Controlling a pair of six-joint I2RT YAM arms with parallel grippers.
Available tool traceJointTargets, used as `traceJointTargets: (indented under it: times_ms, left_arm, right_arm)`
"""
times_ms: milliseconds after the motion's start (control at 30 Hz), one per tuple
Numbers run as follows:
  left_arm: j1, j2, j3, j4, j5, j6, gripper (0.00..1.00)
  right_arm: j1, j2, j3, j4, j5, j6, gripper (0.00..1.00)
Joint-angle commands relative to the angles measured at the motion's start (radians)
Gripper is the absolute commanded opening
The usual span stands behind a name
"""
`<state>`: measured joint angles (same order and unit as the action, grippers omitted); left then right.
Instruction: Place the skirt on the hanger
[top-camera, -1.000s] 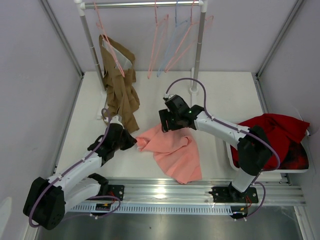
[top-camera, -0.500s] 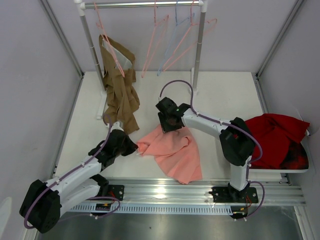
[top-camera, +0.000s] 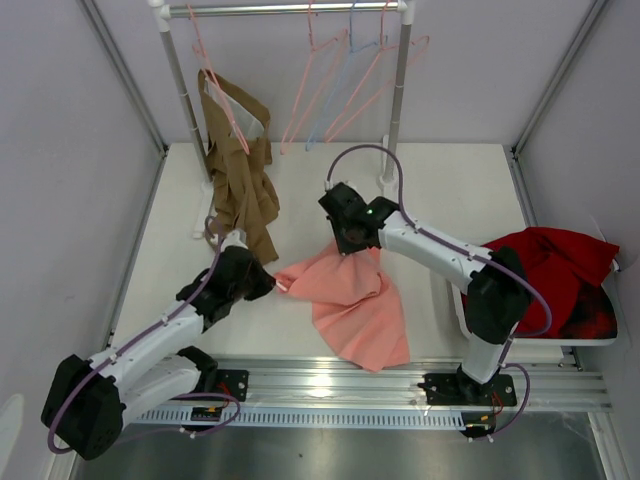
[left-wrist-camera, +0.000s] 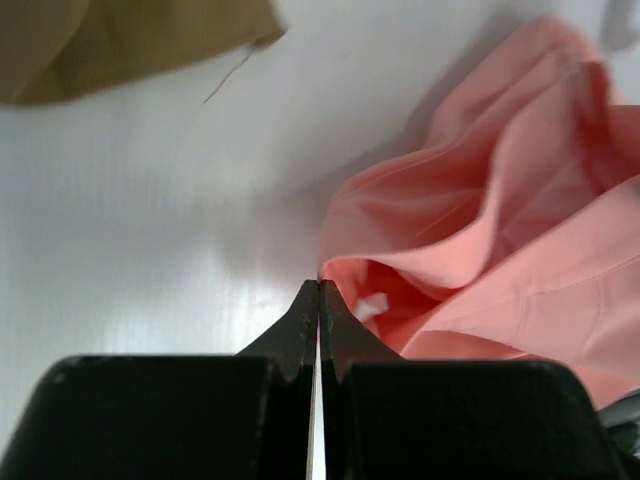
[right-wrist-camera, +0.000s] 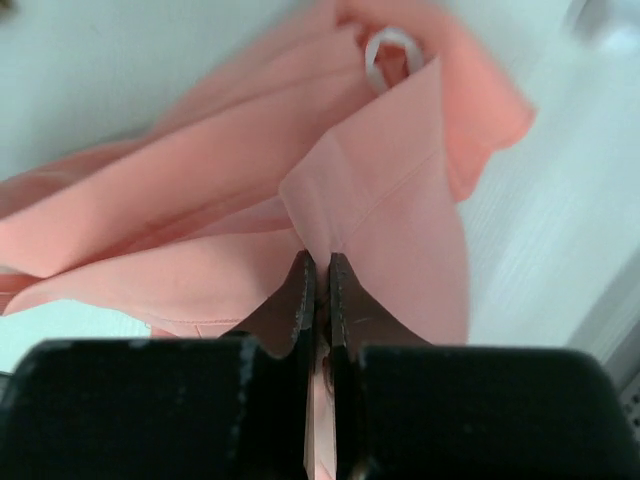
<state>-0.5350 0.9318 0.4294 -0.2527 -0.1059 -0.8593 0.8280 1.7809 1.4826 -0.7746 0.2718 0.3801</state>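
Reads plain and even on the salmon-pink soft flared fabric skirt (top-camera: 350, 305) (deeper coral inside the folds), broken only by a small white fabric label (left-wrist-camera: 372, 305). Comes close to that shade in the thin pink wire clothes hanger (top-camera: 312, 95); turns cooler in the pale blue wire hanger (top-camera: 345, 97). Shows flat olive-brown on the limp brown garment (top-camera: 240, 190) and solid, unpatterned colour on the dark red crumpled cloth (top-camera: 550, 270). Looks glossy on the smooth white tabletop (top-camera: 450, 190). Pairs white shells with black joints and purple cables on both arms; goes matt black on the left gripper (top-camera: 274, 285) and right gripper (top-camera: 352, 250).
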Motion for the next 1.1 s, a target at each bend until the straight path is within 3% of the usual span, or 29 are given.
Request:
traceJointTargets:
  times_ms: [0, 167, 333, 433, 500, 600, 633, 733, 767, 867, 967, 1000, 1067]
  left_arm:
    - [0.035, 0.005, 0.149, -0.011, -0.031, 0.058, 0.0]
    - [0.133, 0.006, 0.333, -0.068, 0.015, 0.114, 0.0]
    - [0.187, -0.019, 0.482, -0.144, 0.017, 0.155, 0.0]
    - [0.187, -0.057, 0.516, -0.171, 0.026, 0.155, 0.0]
    - [0.187, -0.079, 0.499, -0.189, 0.038, 0.14, 0.0]
    - [0.181, -0.12, 0.407, -0.175, 0.083, 0.102, 0.0]
    - [0.175, -0.134, 0.379, -0.166, 0.098, 0.091, 0.0]
    - [0.118, -0.16, 0.2, -0.12, 0.098, 0.04, 0.0]
    - [0.08, -0.16, 0.168, -0.105, 0.098, 0.01, 0.0]
    - [0.002, -0.146, 0.011, -0.002, 0.127, -0.058, 0.0]
    - [-0.043, -0.125, -0.095, 0.038, 0.124, -0.09, 0.0]
    - [-0.052, -0.123, -0.118, 0.047, 0.117, -0.093, 0.0]
    - [-0.065, -0.123, -0.132, 0.044, 0.112, -0.086, 0.0]
  right_arm:
    - [-0.026, -0.072, 0.163, -0.046, 0.032, -0.084, 0.0]
    - [-0.084, -0.04, 0.402, -0.11, -0.02, -0.181, 0.0]
    - [-0.101, 0.026, 0.747, -0.219, -0.014, -0.204, 0.0]
    - [-0.098, -0.01, 0.76, -0.241, -0.016, -0.185, 0.0]
    - [-0.09, -0.064, 0.667, -0.215, -0.008, -0.152, 0.0]
    - [-0.075, -0.214, 0.35, -0.106, -0.009, -0.068, 0.0]
    - [-0.069, -0.304, 0.162, -0.042, -0.008, -0.043, 0.0]
    - [-0.046, -0.426, -0.116, 0.097, -0.025, 0.096, 0.0]
    - [-0.037, -0.502, -0.294, 0.138, -0.026, 0.13, 0.01]
    - [0.02, -0.616, -0.582, 0.283, -0.048, 0.259, 0.09]
    - [0.083, -0.673, -0.738, 0.33, 0.013, 0.341, 0.28]
    - [0.112, -0.708, -0.761, 0.328, 0.027, 0.356, 0.4]
    - [0.131, -0.741, -0.804, 0.321, 0.041, 0.376, 0.44]
